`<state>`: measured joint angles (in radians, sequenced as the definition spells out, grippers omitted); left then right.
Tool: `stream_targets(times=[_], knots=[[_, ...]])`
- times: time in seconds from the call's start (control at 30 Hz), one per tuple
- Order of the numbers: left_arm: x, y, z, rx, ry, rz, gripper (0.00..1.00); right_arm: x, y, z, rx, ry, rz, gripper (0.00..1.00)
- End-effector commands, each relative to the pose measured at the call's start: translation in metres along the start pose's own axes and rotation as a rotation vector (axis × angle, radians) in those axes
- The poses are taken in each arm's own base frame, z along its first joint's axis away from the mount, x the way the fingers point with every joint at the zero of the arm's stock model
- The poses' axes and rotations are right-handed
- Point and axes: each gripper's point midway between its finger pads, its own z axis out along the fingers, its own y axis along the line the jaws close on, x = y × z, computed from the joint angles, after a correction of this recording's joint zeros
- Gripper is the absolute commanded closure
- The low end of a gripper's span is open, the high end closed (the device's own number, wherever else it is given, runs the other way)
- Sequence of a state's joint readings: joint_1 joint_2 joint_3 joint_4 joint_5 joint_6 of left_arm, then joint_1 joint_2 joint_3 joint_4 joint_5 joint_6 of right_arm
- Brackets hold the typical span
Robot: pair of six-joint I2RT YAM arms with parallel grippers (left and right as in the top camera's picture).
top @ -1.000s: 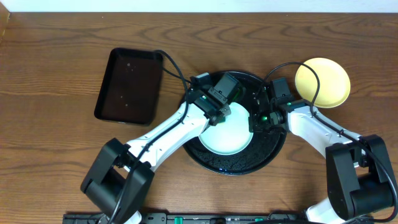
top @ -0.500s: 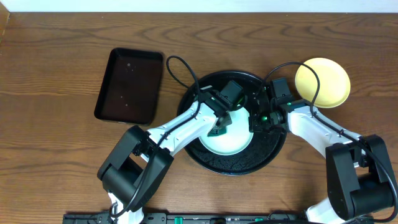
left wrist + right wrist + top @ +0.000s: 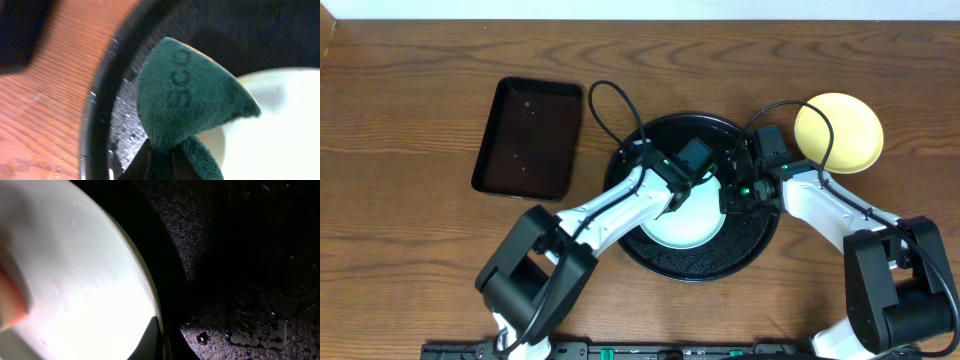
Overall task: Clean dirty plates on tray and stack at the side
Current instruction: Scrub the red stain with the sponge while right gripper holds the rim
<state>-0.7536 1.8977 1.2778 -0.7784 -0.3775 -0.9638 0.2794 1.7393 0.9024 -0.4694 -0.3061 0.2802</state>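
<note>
The round black tray (image 3: 692, 264) sits mid-table with a pale mint-white plate (image 3: 685, 225) on it. My left gripper (image 3: 677, 186) is shut on a green scouring pad (image 3: 190, 95), which rests over the plate's upper-left edge (image 3: 280, 125) and the wet tray floor (image 3: 122, 120). My right gripper (image 3: 728, 197) is shut on the plate's right rim (image 3: 150, 300). An orange-red part of the pad shows over the plate's left side in the right wrist view. A pale yellow plate (image 3: 838, 132) lies on the table right of the tray. A third plate does not show.
A smaller rectangular black tray (image 3: 527, 137) lies on the wooden table to the left of the round tray. Water droplets dot the round tray's floor (image 3: 240, 330). Arm cables loop over the round tray's far rim.
My left gripper with the pad has moved from the tray's upper part down onto the plate's upper-left edge, and its arm has swung right. The right arm has not moved.
</note>
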Motion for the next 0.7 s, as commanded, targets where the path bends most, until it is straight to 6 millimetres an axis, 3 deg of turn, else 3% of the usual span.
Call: stream_targets(times=[0.0,0.07,0.23,0.3,0.67], knots=[[-0.05,0.014,-0.031,-0.001,-0.192,-0.068,0.93,0.0,-0.015,0.003,0.083,-0.003,-0.006,0.99],[-0.052,0.003,-0.037,0.065,-0.186,-0.093,0.93,0.0,-0.015,0.003,0.083,-0.004,-0.006,0.99],[-0.026,-0.064,-0.044,0.392,0.016,-0.116,0.93,-0.001,-0.014,0.003,0.082,-0.006,-0.007,0.99],[-0.015,-0.081,-0.043,0.471,0.074,-0.108,0.93,-0.001,-0.014,0.003,0.082,-0.007,-0.007,0.99],[0.019,-0.089,0.001,0.403,0.181,-0.061,0.92,-0.001,-0.017,0.003,0.094,-0.007,-0.006,0.99]])
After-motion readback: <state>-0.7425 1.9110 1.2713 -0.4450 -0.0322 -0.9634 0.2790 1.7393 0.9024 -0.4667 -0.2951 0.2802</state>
